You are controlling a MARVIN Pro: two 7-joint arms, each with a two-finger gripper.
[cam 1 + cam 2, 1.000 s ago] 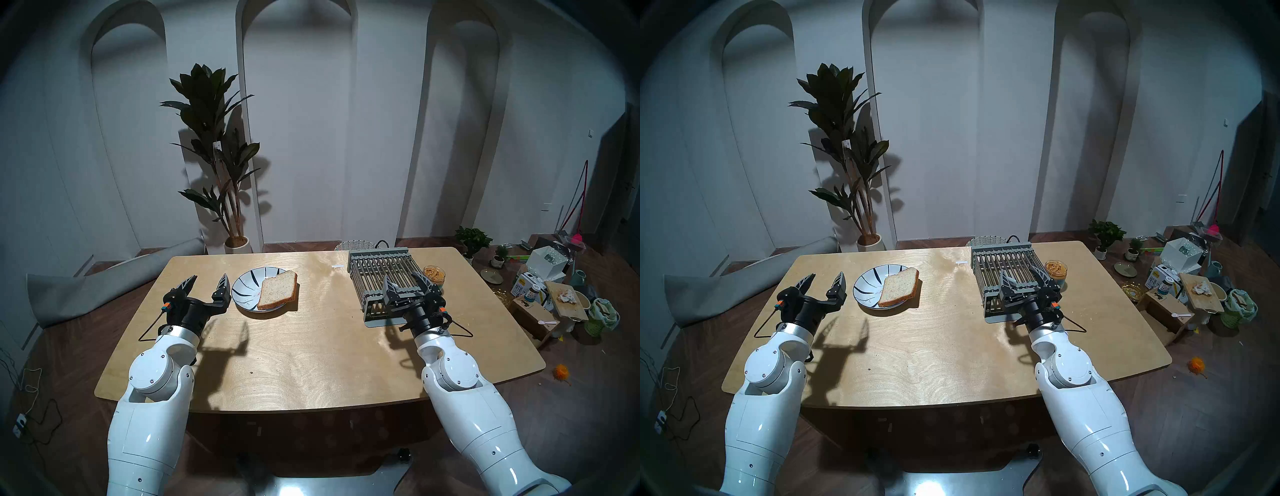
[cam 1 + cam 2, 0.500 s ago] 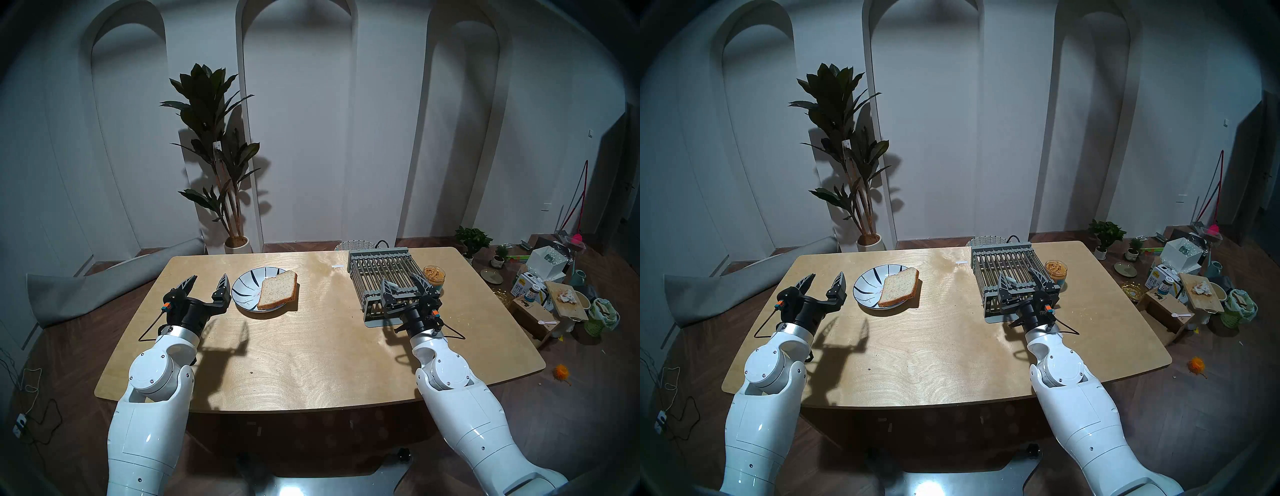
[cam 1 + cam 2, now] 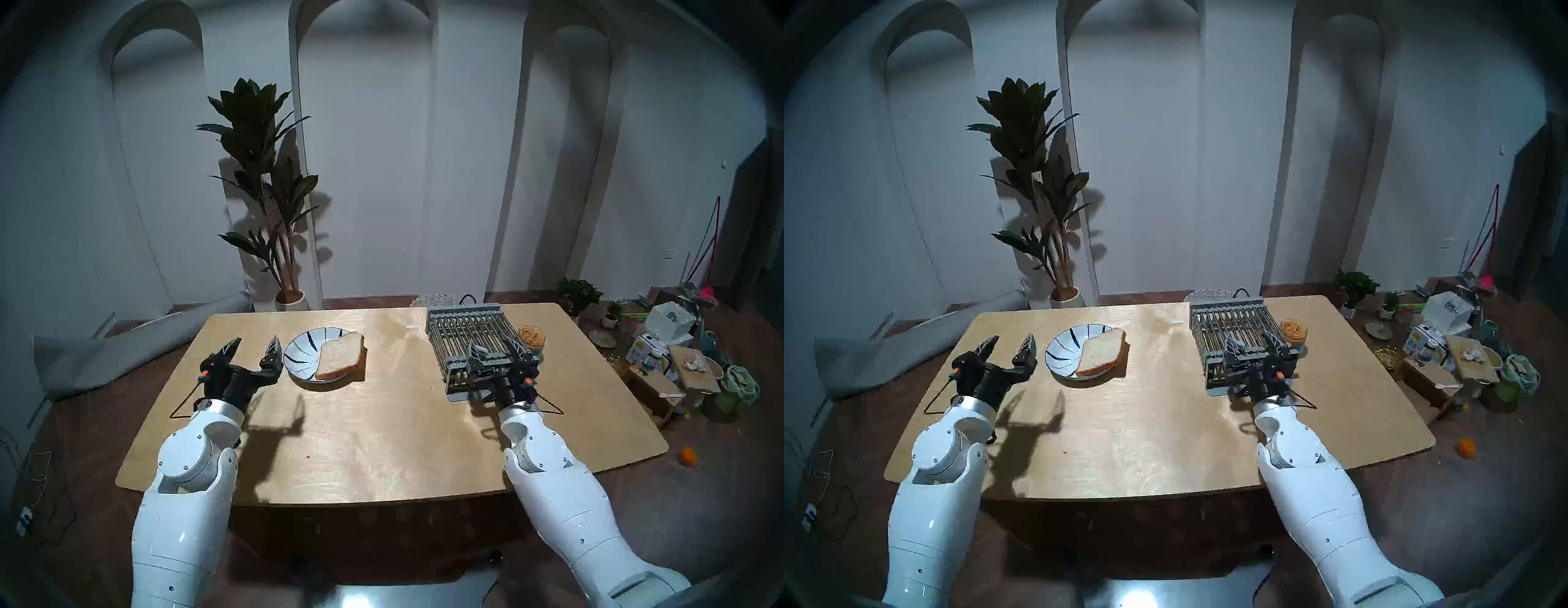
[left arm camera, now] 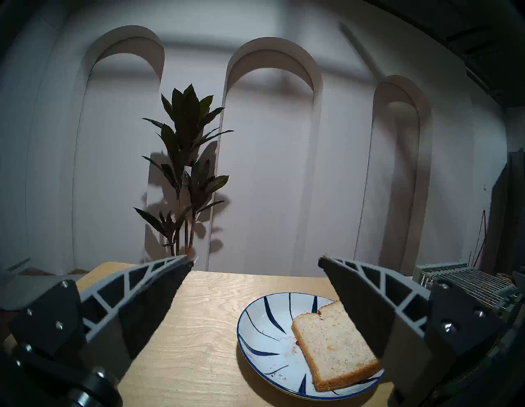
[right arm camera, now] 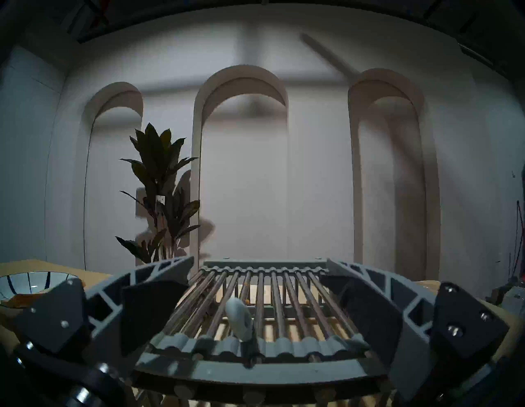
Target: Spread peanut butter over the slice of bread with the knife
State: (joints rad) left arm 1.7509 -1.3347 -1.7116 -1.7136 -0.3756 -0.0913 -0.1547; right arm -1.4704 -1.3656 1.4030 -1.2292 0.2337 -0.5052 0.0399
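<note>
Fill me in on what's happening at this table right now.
Nothing is held yet. The right gripper is open over the near end of the slatted rack, where the knife lies with its pale handle between the open fingers. The left gripper is open and empty beside the plate with the slice of bread, which looks bare. The peanut butter sits in its tub right of the rack.

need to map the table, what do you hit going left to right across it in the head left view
left gripper → plate → slice of bread → rack → tub of peanut butter
</note>
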